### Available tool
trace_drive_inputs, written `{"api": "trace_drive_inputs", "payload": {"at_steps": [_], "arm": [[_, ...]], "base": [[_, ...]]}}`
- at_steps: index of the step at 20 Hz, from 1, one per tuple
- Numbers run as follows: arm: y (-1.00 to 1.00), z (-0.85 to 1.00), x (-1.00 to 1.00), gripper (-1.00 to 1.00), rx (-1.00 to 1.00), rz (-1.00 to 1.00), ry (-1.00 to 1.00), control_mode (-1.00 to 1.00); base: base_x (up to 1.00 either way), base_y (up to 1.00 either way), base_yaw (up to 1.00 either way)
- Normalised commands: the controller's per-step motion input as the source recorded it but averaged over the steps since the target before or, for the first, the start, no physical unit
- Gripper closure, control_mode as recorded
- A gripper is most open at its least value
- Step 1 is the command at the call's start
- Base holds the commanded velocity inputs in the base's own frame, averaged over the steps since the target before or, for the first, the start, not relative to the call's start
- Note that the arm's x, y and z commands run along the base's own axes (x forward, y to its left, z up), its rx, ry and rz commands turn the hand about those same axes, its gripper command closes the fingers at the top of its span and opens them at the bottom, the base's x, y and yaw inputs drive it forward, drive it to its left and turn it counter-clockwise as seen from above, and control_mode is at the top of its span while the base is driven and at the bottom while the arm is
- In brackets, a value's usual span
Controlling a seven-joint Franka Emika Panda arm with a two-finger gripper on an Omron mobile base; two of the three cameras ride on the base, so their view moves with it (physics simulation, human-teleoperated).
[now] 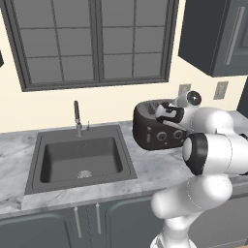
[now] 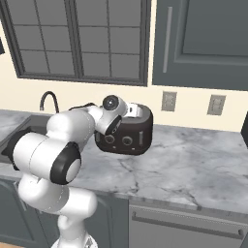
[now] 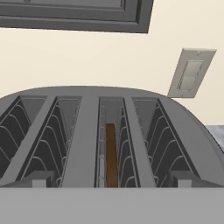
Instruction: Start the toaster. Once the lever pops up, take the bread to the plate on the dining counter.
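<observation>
Tool (image 3: 112,186) spread over toaster (image 3: 109,131); bread (image 3: 111,153) in slot; sink (image 1: 80,157) left.

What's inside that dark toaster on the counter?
Looking down from the hand view, the toaster has four wire-lined slots. One holds a thin brown slice of bread standing on edge, sunk low. The other three look empty, though their bottoms are cut off from sight.

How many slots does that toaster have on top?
4, side by side across the toaster top: two left of the middle, two right. The bread sits in the third from left in the hand view.
</observation>
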Motion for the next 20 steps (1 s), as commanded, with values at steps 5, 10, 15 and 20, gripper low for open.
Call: {"api": "trace_drive_inputs", "payload": {"at_steps": [5, 10, 15, 20], "arm": [[0.0, 0.0, 0.0, -1.0, 0.0, 0.0, 0.0, -1.0], [0.0, 0.0, 0.0, -1.0, 0.0, 0.0, 0.0, -1.0], [0.0, 0.0, 0.0, -1.0, 0.0, 0.0, 0.0, -1.0], [0.0, 0.0, 0.0, -1.0, 0.0, 0.0, 0.0, -1.0]], "base": [[0.0, 0.0, 0.0], [0.0, 0.0, 0.0], [0.0, 0.0, 0.0], [0.0, 0.0, 0.0]]}}
